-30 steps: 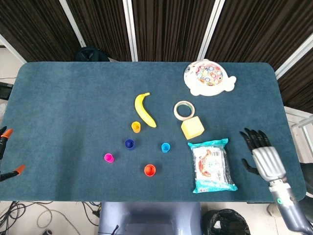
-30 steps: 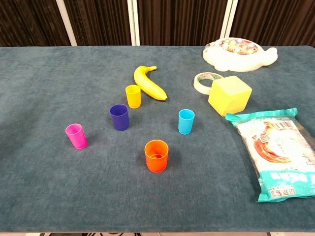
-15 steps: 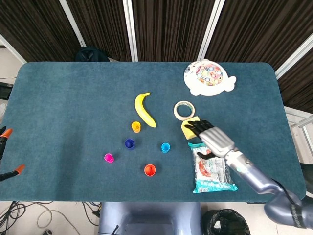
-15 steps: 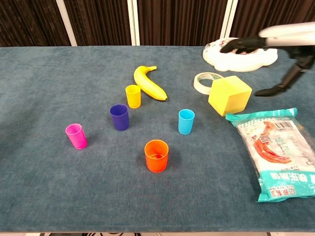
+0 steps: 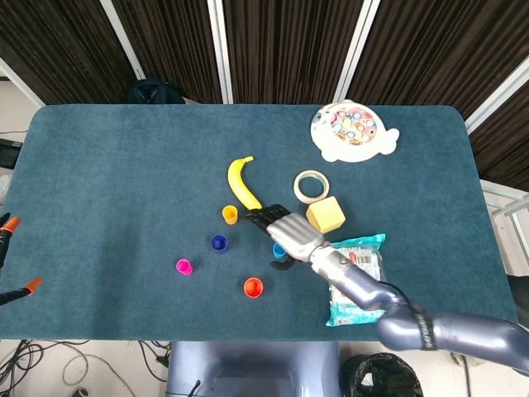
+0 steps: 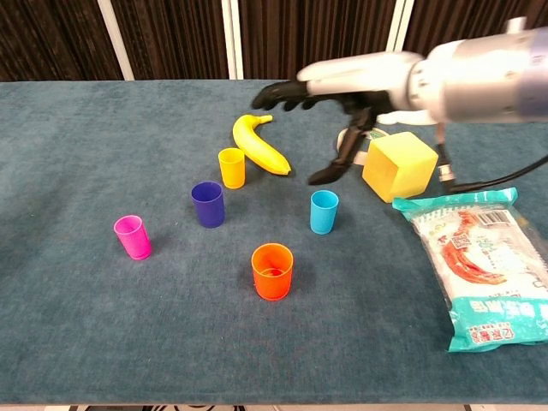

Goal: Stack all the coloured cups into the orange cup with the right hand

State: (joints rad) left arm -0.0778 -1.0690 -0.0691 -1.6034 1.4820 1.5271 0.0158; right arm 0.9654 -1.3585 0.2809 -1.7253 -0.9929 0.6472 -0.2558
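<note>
Swinging in from the sealed snack packet (image 6: 479,265), the right hand (image 6: 342,90) now hovers over the small blue plastic cup (image 6: 324,211), fingers spread, holding nothing.

**Non-task clutter on the table**

Dark teal cloth table (image 5: 107,182), black curtains (image 5: 289,41) behind it. Yellow banana (image 5: 240,181) lies near the middle, curved, stem toward the far edge. Roll of tape (image 5: 311,186) lies flat to its right, with a yellow cube (image 5: 327,216) just beside it on the near side. White fish-shaped toy tray (image 5: 353,132) with coloured dots sits near the far right edge. Teal-edged sealed snack packet (image 6: 479,265) lies flat at the near right, close to the cube. The left hand's orange-tipped fingers (image 5: 10,223) show at the left border, above the table's edge.
</note>
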